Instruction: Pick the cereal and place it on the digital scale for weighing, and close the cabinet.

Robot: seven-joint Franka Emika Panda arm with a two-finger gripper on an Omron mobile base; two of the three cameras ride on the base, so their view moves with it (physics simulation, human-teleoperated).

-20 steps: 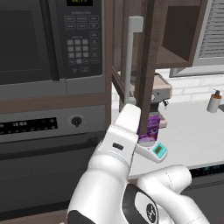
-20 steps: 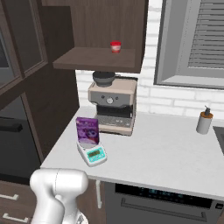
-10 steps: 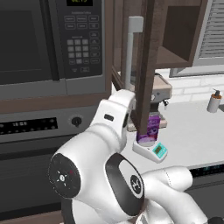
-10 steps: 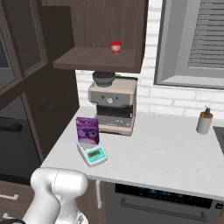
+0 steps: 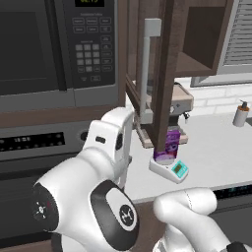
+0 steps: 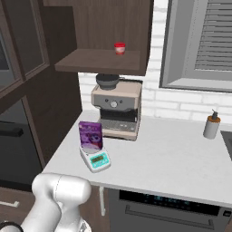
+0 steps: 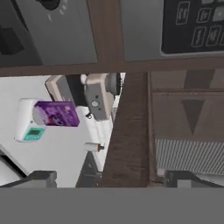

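Purple cereal (image 6: 90, 136) stands upright on the digital scale (image 6: 95, 159) on the pale counter (image 6: 172, 158), just in front of the beige coffee machine (image 6: 117, 107). Overhead, the dark wooden cabinet (image 5: 162, 83) hangs open, its door edge-on with the grey bar handle (image 5: 145, 69) facing the microwave (image 5: 59, 44). A red-capped jar (image 6: 119, 48) sits on its shelf. The gripper (image 7: 109, 179), fingers spread wide and empty, points at the door's edge.

No print or display can be read.
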